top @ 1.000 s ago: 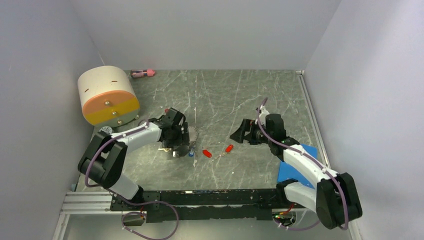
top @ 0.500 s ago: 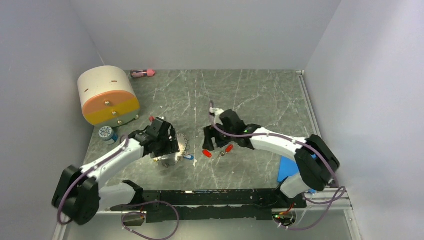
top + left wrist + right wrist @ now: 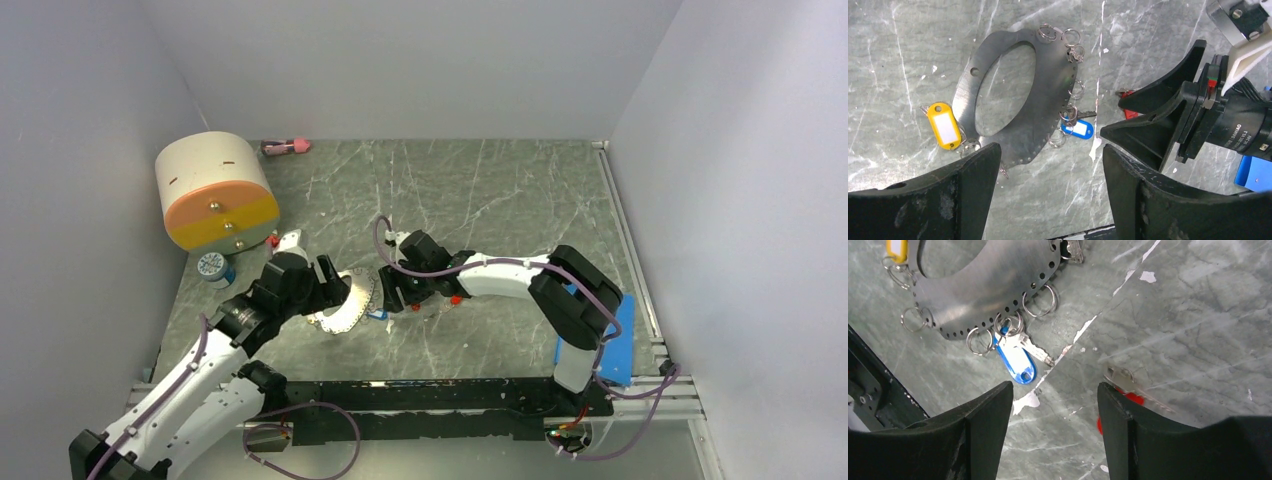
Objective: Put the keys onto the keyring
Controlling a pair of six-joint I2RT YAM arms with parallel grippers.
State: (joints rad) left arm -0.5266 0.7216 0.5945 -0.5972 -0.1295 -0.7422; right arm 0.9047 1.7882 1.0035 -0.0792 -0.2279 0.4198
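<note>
The keyring [image 3: 345, 315] is a flat silver plate [image 3: 1050, 100] with a large oval hole and small split rings along its rim. One ring carries a blue tag [image 3: 1018, 362] and a silver key [image 3: 1037, 354]. Loose keys lie right of it: a red head [image 3: 1134, 398] under a pale metal key [image 3: 1120, 375], and another red patch [image 3: 1099, 426] at my finger's edge. My right gripper [image 3: 400, 290] hangs open over the bare table between the blue tag and the red keys [image 3: 455, 298]. My left gripper [image 3: 322, 285] is open above the plate's back-left rim and holds nothing.
A cream-and-orange drum [image 3: 215, 190] stands at the back left, with a small round bottle [image 3: 213, 267] below it. A pink object [image 3: 285, 147] lies by the back wall. A blue pad [image 3: 610, 345] lies at the right. A yellow tag [image 3: 945, 125] hangs on the plate's left rim.
My right arm has swept left across the table to the keys by the plate, and its jaws have narrowed. My left arm has risen and shifted a little left, uncovering more of the plate.
</note>
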